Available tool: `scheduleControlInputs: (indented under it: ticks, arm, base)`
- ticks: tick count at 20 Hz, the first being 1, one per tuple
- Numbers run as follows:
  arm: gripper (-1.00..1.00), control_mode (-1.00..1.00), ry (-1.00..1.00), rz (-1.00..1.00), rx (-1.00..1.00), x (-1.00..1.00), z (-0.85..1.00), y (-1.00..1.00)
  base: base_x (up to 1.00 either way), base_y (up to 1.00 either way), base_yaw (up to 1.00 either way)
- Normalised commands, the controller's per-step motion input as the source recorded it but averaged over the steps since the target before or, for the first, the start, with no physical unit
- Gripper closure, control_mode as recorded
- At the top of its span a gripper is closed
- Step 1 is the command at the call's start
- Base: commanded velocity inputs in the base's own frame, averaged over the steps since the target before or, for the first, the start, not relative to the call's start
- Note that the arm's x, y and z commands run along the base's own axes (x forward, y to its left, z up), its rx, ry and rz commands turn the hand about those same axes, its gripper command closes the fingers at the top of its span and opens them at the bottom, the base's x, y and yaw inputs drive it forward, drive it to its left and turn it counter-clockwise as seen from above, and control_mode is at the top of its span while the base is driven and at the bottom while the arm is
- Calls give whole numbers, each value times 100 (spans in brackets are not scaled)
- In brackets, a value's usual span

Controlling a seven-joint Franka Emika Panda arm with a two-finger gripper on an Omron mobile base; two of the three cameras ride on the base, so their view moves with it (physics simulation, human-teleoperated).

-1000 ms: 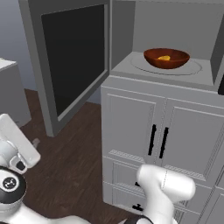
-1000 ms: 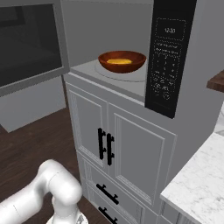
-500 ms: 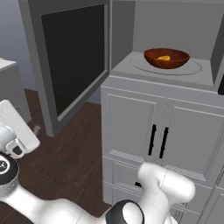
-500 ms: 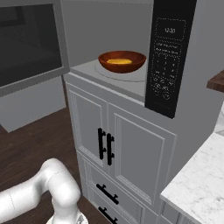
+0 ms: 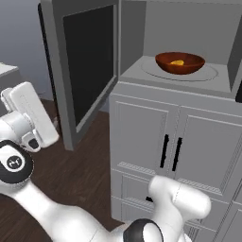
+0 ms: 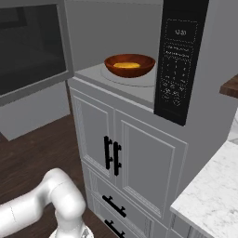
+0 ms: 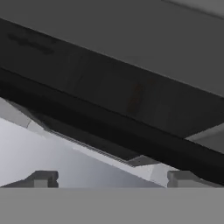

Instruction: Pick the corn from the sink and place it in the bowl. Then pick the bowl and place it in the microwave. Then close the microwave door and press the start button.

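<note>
Bowl (image 5: 180, 63) sat on the round turntable plate (image 5: 208, 74) inside the microwave (image 6: 111, 28), upright, roughly centred on the plate. Corn (image 5: 177, 62) lay in the bowl, a small yellow-orange piece on the bowl floor. Right base view showed the same: bowl (image 6: 129, 65) with corn (image 6: 126, 65) inside, on the pale cavity floor, just left of the dark control panel (image 6: 178, 60).

Microwave door (image 5: 82, 66) stood swung wide open to the left of the cavity, dark window facing the room. Below the microwave were white cabinet doors (image 6: 124, 160) with black handles (image 6: 111, 155), and drawers under those. A marble bench (image 6: 214, 190) showed at lower right in the right base view. Floor was dark wood (image 5: 75, 175).

Arm was low and off to the left, near the open door's lower edge; the hand (image 5: 29, 118) showed as a white block at far left of the left base view. In the hand view the claw (image 7: 112, 178) was open, tips wide apart, nothing between them, facing the door's dark window (image 7: 109, 92) and frame edge close up. Could not tell if the tips touched the door.
</note>
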Motion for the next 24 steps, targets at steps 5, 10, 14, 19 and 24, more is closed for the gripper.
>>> scheduleControlInputs:
  ticks: [5, 10, 14, 19, 24]
  arm:
    - [-100, -100, -19, 0, 26, -13, 34, -100]
    - [-100, -100, -15, 0, 27, -3, 20, -100]
    - [-100, -100, -15, 0, 28, -1, 14, -100]
    - [-100, -100, -12, 0, 27, 1, 5, -100]
    - [-100, -100, -5, 0, 22, 25, 0, -100]
  base:
    - [0, 0, 0]
    - [0, 0, 0]
    - [0, 0, 0]
    - [0, 0, 0]
    - [0, 0, 0]
